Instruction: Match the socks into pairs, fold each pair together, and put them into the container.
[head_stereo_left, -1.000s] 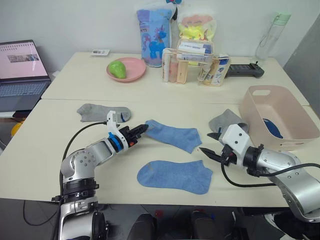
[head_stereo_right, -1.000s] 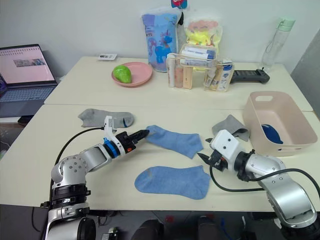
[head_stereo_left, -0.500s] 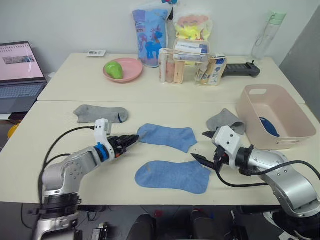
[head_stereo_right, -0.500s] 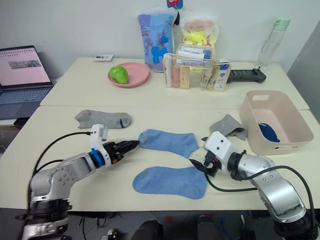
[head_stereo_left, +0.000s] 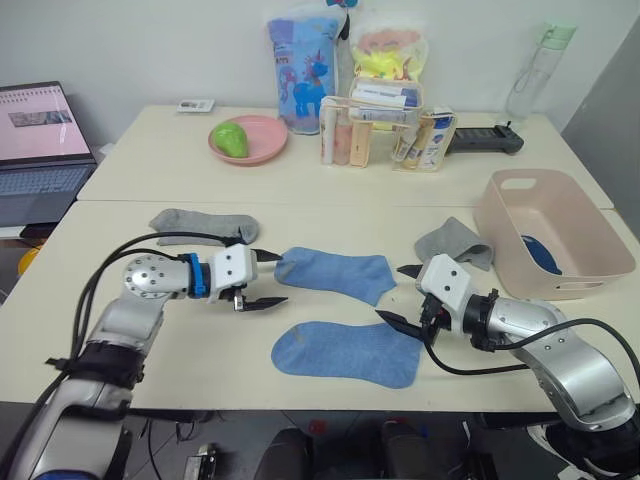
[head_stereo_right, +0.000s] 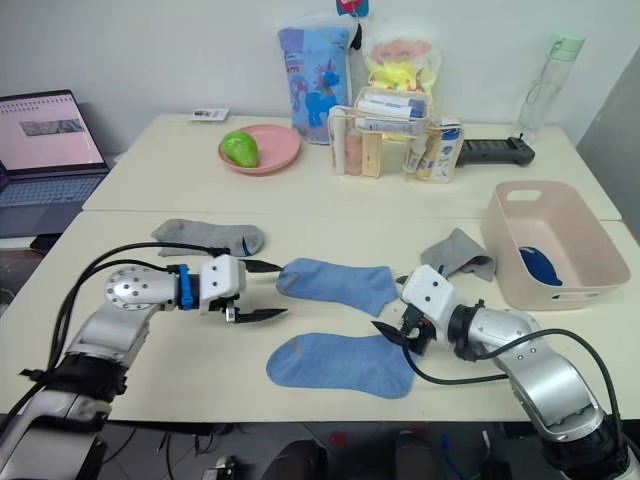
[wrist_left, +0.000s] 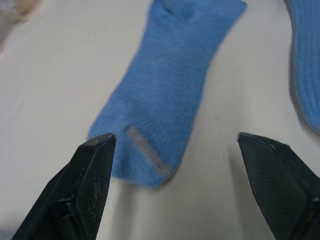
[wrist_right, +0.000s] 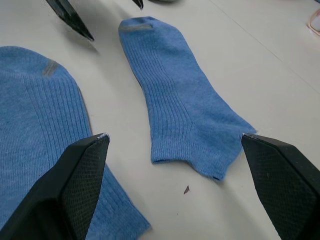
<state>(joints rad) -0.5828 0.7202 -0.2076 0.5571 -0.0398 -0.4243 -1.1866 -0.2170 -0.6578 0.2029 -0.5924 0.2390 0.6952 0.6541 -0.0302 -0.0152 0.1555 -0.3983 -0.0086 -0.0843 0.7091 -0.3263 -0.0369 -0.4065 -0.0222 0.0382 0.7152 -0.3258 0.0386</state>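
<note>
Since a second earlier the left hand (head_stereo_left: 258, 278) had swung round to face the toe of the farther light blue sock (head_stereo_left: 334, 272), and its fingers, then nearly together, had spread wide; the right hand (head_stereo_left: 400, 294) had slid in toward the socks, its fingers likewise apart and gripping nothing.

Nearest the front edge of the worktop (head_stereo_left: 60, 300) lay the nearer light blue sock (head_stereo_left: 348, 351), flat, its long axis running across from left to right, with the right hand's lower finger just at its right end. Just behind it the farther light blue sock lay almost parallel, slightly slanted, its toe pointing at the left hand and its cuff toward the right hand. In the left wrist view that toe sat off to the left, by the left finger's tip, though not yet reached. So each hand stood at one end of this sock, the left nearer the toe, which looked the likelier grip for drawing it over its mate.

Farther back, one grey sock (head_stereo_left: 203, 224) lay flat behind the left arm, and the other grey sock (head_stereo_left: 455, 243) lay crumpled just beside the pale pink tub (head_stereo_left: 553, 243). Something dark navy (head_stereo_left: 540, 253), probably the folded pair, rested inside the tub. The pink plate (head_stereo_left: 249, 139) and clear organiser (head_stereo_left: 385, 125) stood well behind
</note>
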